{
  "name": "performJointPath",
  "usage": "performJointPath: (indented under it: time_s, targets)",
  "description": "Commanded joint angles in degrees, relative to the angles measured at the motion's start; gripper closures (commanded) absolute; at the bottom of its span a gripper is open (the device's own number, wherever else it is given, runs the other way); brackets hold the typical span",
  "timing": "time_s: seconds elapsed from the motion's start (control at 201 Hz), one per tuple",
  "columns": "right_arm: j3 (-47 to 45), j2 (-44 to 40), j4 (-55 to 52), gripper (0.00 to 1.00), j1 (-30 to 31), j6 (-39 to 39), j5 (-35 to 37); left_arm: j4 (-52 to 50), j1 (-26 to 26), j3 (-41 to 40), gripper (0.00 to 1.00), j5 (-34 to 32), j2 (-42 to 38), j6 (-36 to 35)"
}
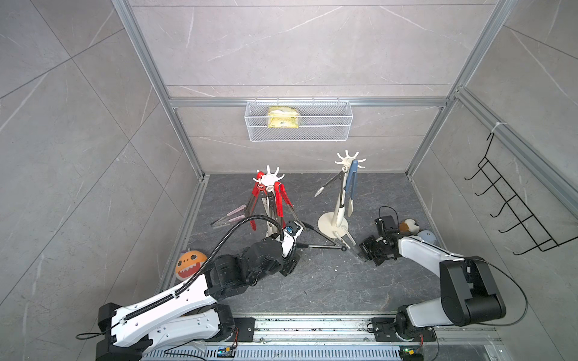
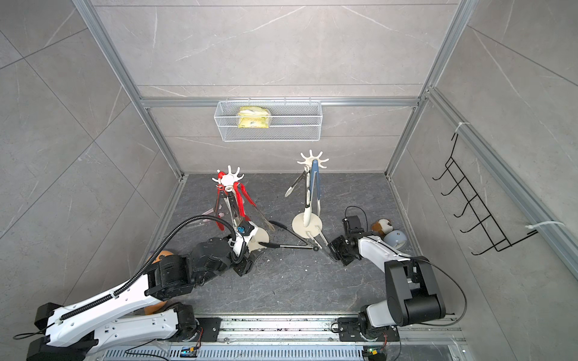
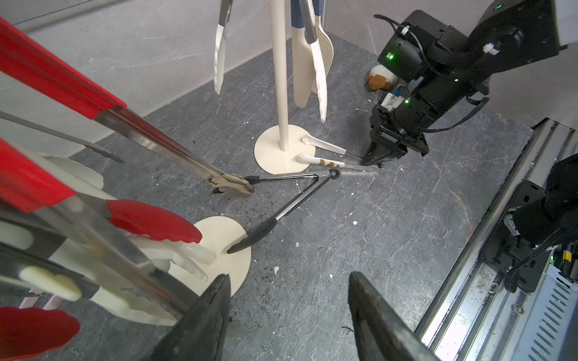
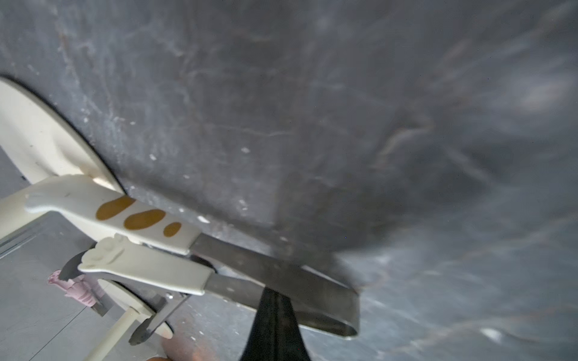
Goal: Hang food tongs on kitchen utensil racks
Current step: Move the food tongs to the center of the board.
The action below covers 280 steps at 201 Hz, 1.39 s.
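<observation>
Right hand (image 3: 371, 161), closed, perhaps pinches the cream tongs (image 3: 328, 162), lying flat, tips pointing onto the rack base (image 3: 271, 151).

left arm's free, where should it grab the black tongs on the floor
Near the ring end, from above: the black tongs lie flat in an open V, the arms meet there on bare floor, one tip rests on a rack base.

stand racks (image 1: 269, 179) (image 1: 346, 161) 2 | wall rack (image 1: 531, 215) 1 | tongs off racks (image 1: 319, 246) (image 3: 327, 162) (image 1: 234, 215) 3 | toys (image 1: 189, 264) (image 1: 409, 226) (image 1: 428, 236) 4 | basket (image 1: 328, 125) 1
</observation>
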<state>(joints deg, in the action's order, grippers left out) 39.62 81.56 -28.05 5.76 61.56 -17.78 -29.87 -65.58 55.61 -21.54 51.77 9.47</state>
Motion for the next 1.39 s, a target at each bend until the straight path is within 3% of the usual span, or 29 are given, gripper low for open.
performJointPath:
  time_s: [0.0, 0.154, 0.294, 0.463, 0.592, 0.856, 1.06, 1.2, 1.26, 1.389]
  targets:
    - [0.70, -2.82, -11.03, 1.00, -4.13, -10.28, 3.42, -0.81, 0.16, 1.07, 0.38, -0.80, -0.88, 0.90]
    - [5.74, -5.87, -15.17, 1.00, -5.75, -16.87, 5.11, -0.76, 0.15, 1.40, 0.39, 0.05, -0.12, 0.82]
    - [7.36, -8.93, -19.53, 1.00, -5.52, -21.56, 1.32, -0.57, 0.20, 1.74, 0.39, 0.56, 0.26, 0.77]
    - [-0.86, -15.94, -18.64, 0.97, -1.60, -15.98, -3.40, 0.19, 0.19, 2.08, 0.30, 0.09, -0.41, 0.22]
    - [-6.06, -15.70, -13.12, 0.93, 1.69, -11.11, -3.30, 1.10, 0.19, 2.43, 0.25, -0.07, -0.45, -0.52]
    - [-2.68, -2.80, -5.70, 0.94, 1.08, -11.90, 1.51, 0.09, 0.19, 5.44, 0.20, -0.22, 0.79, -1.64]
    - [10.18, 11.46, -2.68, 0.92, -2.03, -12.69, 6.52, -1.21, 0.19, 6.08, 0.20, -0.49, 0.36, -1.08]
    - [23.14, 20.08, -6.90, 0.84, -3.71, -15.15, 11.15, -2.53, 0.18, 6.09, 0.20, -0.49, -0.26, -0.20]
    - [28.38, 23.08, -8.90, 0.75, -4.68, -15.59, 11.84, -3.00, 0.19, 5.81, 0.20, -0.40, -0.66, 0.12]
    - [33.99, 23.62, -10.12, 0.65, -4.95, -16.49, 11.86, -3.23, 0.20, 5.16, 0.20, -0.14, -1.28, 0.31]
